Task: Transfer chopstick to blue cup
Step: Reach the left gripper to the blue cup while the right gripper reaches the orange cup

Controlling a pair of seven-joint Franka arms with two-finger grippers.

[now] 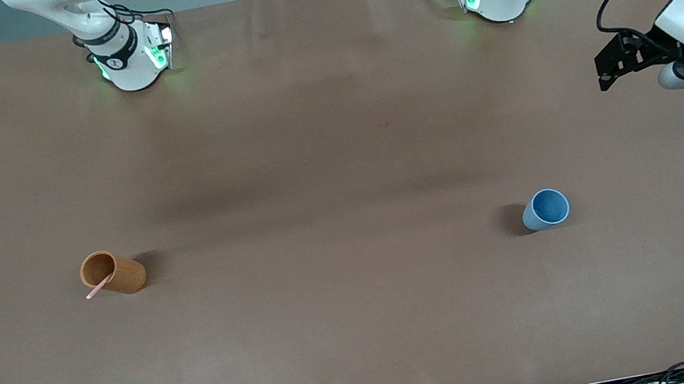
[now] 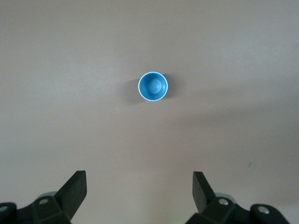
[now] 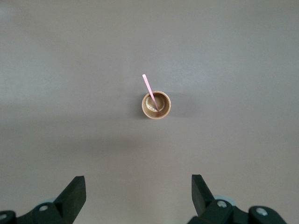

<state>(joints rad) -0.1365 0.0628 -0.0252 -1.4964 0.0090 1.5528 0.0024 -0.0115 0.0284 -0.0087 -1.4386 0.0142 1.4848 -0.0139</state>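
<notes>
Both arms waited high, the right claw [image 3: 138, 198] wide and empty over the orange cup [image 1: 113, 272], the left claw [image 2: 139, 196] wide and empty over the blue cup [image 1: 545, 209]. The 1 chopstick [image 1: 99, 287], thin and pale pink, leaned in the orange cup, tip past the rim. The risk: a pinch on so slim a stick could slip, or tip that tall cup on the worktop [image 1: 366, 328]

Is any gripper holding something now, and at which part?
Nothing is held. The left gripper and right gripper are open; the chopstick stands in the orange cup.
</notes>
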